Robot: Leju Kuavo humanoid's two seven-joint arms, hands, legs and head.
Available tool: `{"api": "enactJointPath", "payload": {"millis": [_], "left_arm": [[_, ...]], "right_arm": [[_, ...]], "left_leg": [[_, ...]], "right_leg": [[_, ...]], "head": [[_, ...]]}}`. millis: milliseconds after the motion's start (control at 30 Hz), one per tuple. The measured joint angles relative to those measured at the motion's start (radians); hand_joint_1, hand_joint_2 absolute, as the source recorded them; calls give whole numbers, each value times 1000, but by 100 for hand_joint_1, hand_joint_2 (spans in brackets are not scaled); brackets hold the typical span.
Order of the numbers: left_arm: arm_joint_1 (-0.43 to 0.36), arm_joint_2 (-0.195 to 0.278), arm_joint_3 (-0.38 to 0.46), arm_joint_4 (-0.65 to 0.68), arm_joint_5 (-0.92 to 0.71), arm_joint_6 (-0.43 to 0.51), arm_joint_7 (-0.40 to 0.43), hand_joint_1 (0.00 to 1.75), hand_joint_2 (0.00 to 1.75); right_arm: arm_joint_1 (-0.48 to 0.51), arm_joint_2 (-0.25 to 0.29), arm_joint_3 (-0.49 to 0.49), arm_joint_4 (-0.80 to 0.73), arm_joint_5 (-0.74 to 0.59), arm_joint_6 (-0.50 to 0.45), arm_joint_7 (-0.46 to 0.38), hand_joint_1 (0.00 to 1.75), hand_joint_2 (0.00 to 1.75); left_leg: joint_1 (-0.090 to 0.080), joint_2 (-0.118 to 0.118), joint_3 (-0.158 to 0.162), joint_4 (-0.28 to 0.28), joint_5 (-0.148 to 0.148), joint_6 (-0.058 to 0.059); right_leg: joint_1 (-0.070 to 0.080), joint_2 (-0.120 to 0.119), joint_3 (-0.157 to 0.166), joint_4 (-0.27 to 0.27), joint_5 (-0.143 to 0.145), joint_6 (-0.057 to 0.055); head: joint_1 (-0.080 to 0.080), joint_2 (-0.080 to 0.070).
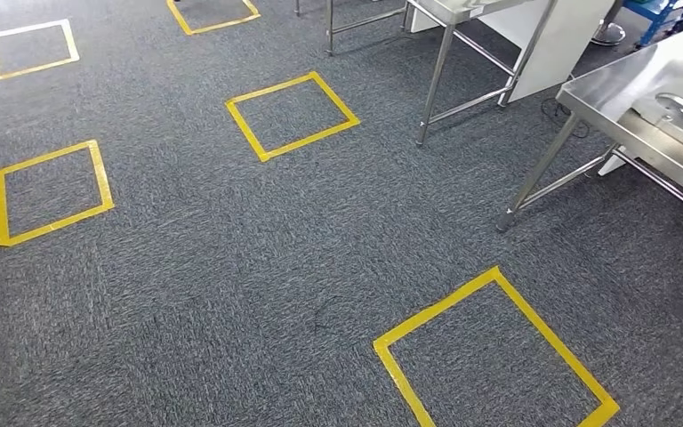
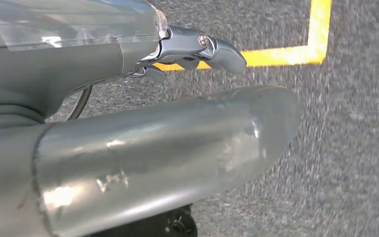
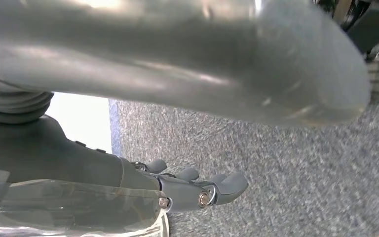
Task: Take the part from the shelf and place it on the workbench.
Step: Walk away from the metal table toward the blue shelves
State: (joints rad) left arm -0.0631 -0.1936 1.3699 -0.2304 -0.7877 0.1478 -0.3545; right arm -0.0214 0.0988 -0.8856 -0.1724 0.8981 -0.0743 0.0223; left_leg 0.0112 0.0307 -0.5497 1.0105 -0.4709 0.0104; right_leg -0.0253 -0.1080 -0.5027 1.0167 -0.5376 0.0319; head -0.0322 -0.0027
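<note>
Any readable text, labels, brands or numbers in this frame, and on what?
None. The yellow tape squares on the carpet carry no writing.
The steel workbench shows no legible label.
Neither wrist view shows any print.

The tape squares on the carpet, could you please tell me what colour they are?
Yellow; the tape squares show best in the head view, on grey carpet.

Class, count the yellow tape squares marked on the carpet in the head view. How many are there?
5: one far left, one top centre, cut off, one mid-left, one centre, one lower right, cut off. More may lie outside the frame.
</note>
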Motion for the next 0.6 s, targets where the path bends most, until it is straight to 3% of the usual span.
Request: {"api": "enactJointPath", "payload": {"millis": [33, 100, 133, 167, 233, 300, 367, 400, 433, 467, 533, 600], "left_arm": [[0, 0, 0, 0, 0, 0, 0, 0, 0], [-3, 0, 0, 0, 0, 0, 0, 0, 0], [-4, 0, 0, 0, 0, 0, 0, 0, 0], [-5, 0, 0, 0, 0, 0, 0, 0, 0], [-5, 0, 0, 0, 0, 0, 0, 0, 0], [-5, -1, 0, 0, 0, 0, 0, 0, 0], [-7, -2, 0, 0, 0, -1, -1, 0, 0], [-8, -3, 0, 0, -1, -1, -1, 0, 0], [-7, -3, 0, 0, -1, -1, -2, 0, 0], [-5, -2, 0, 0, -1, -1, -2, 0, 0], [-4, -2, 0, 0, -1, -1, -2, 0, 0], [-7, -2, 0, 0, -1, -2, -2, 0, 0]], "right_arm": [[0, 2, 0, 0, 0, 0, -1, 0, 0], [4, 8, 0, 0, 1, 0, -2, 0, 0], [6, 11, 0, 0, 1, 0, -2, 0, 0], [8, 14, 0, 0, 1, 0, -2, 0, 0], [10, 17, 0, 0, 2, 0, -1, 0, 0], [10, 17, 0, 0, 3, 0, -1, 0, 0], [9, 17, 0, 0, 5, 0, -1, 0, 0], [8, 18, 0, 0, 7, 0, -1, 0, 0], [6, 18, 0, 0, 8, 0, -1, 0, 0], [4, 17, 0, 0, 10, 1, -1, 0, 0], [5, 17, 0, 0, 11, 2, -1, 0, 0], [10, 13, -1, 0, 13, 4, -1, 0, 0]], "left_leg": [[2, -10, 2, -4, 4, 6], [-1, -31, 0, -6, 8, 14], [-3, -44, -1, -5, 8, 17], [-6, -58, -1, -5, 8, 18], [-9, -89, 1, -4, 8, 19], [-11, -116, 2, -1, 7, 16], [-10, -139, -7, 3, 7, 7], [-8, -151, -11, 3, 9, 0], [-5, -162, -15, 1, 11, -7], [-4, -157, -17, 3, 10, -13], [-7, -108, -36, 47, -17, -21], [-6, -54, -93, 163, -78, -27]], "right_leg": [[-2, 26, -15, 35, -25, 3], [-1, 79, -74, 153, -87, 2], [0, 91, -105, 212, -107, 0], [1, 97, -125, 243, -108, -3], [3, 106, -117, 206, -56, -11], [3, 151, -74, 89, 15, -23], [5, 193, -48, 15, 39, -30], [6, 198, -45, 5, 36, -33], [7, 186, -42, -1, 36, -35], [6, 173, -37, -8, 38, -40], [4, 144, -24, -23, 42, -50], [6, 112, -19, -26, 40, -59]], "head": [[0, 0], [0, 0], [0, 0], [0, 0], [0, 0], [0, 0], [0, 0], [0, 0], [0, 0], [0, 0], [0, 0], [0, 0]]}}
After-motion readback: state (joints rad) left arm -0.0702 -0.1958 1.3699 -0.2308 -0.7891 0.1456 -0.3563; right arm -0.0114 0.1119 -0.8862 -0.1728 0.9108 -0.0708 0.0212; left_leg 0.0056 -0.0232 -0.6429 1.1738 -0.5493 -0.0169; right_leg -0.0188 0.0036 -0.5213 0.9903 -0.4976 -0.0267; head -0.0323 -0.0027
